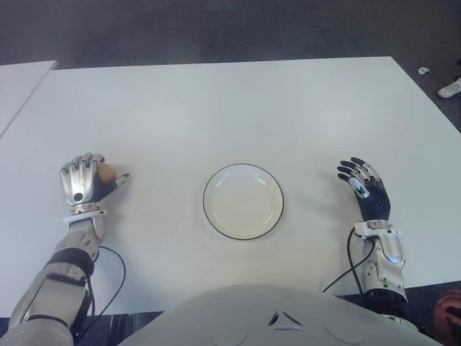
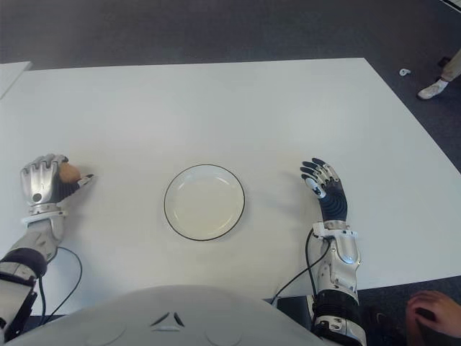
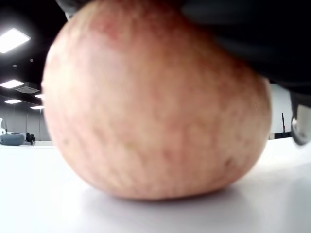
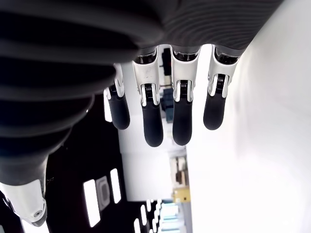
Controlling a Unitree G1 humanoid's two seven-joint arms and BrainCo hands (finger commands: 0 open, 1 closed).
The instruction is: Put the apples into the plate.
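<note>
The right hand (image 1: 365, 186) shows over the white table (image 1: 238, 101) to the right of the plate, palm turned inward, its fingers (image 4: 152, 118) partly bent and spread a little apart, holding nothing. At about the same depth and between the two hands sits the plate (image 1: 216, 220), a round white dish with a thin dark rim, nothing in it, flat on the table in front of the robot's torso. On the left side, well apart from the plate, the left hand (image 1: 85, 179) is curled over a single apple (image 3: 155, 102); the fingers wrap down across the fruit's top and far side, and only a sliver of its reddish skin shows between the knuckles and the thumb in the eye views. The left wrist view shows the apple pink and yellow, streaked, with its underside touching the table surface, so it stands on the table under the grasp, outside the plate. Beyond the hands the table stretches bare to its far edge, with dark floor (image 1: 216, 29) behind it.
</note>
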